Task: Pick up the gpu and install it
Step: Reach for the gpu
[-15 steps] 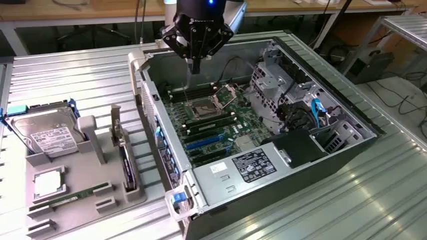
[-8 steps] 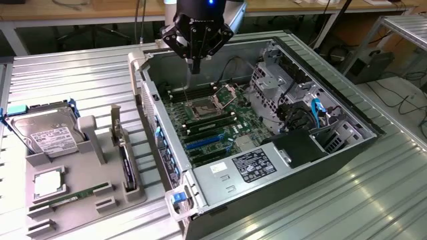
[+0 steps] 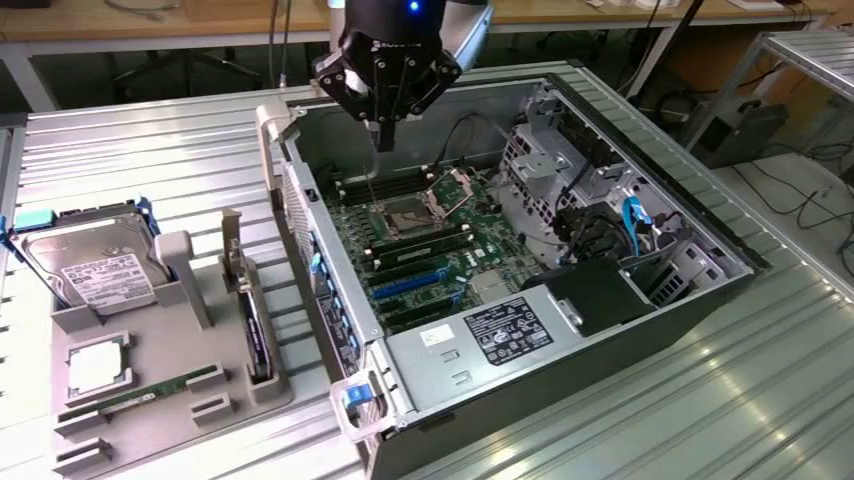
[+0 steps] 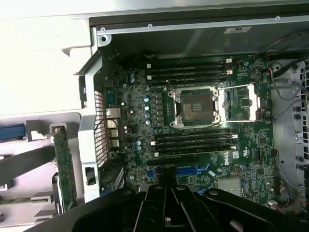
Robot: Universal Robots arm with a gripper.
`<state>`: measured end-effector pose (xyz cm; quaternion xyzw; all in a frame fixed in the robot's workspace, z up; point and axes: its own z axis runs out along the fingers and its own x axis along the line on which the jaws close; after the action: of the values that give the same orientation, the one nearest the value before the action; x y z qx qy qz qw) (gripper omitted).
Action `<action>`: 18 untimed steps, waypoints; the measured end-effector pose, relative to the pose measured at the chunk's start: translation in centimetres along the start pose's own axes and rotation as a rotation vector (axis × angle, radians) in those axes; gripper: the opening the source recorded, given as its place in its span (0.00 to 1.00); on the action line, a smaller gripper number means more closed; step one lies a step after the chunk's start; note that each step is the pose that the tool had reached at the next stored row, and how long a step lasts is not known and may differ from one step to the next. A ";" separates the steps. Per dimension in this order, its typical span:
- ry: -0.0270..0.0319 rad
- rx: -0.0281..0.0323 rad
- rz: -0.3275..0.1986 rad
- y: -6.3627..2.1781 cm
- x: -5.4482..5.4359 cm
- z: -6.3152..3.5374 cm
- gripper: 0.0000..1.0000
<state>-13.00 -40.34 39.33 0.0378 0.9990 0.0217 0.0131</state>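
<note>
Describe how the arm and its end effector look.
The black, angular metal end effector has jointed linkage fingers that taper to a narrow tip, with faint white lettering on its body. Above it, the arm's silver-grey wrist sits beside a black housing with a small blue light.

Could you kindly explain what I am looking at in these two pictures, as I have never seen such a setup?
It is one robot arm whose gripper hangs above an open computer case. The exterior view comes from a camera off the arm; the wrist view looks down from the arm's wrist onto the motherboard. On the exterior view's left a grey tray holds a hard drive, a memory stick and the gpu, standing on edge. The gpu is in the tray, not in the gripper.
</note>
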 end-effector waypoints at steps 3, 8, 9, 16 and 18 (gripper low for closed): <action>0.0001 0.0001 0.000 -1.01 1.9 -0.06 0.11; 0.0001 0.0001 0.000 -1.95 3.6 -0.07 0.11; 0.0000 -0.0001 0.000 -2.16 4.0 -0.05 0.11; 0.0000 -0.0001 0.000 -3.67 6.8 0.28 0.11; 0.0000 -0.0001 0.000 -3.99 7.6 0.45 0.11</action>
<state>-20.85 -43.72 38.52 0.0378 0.9990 0.0217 0.0131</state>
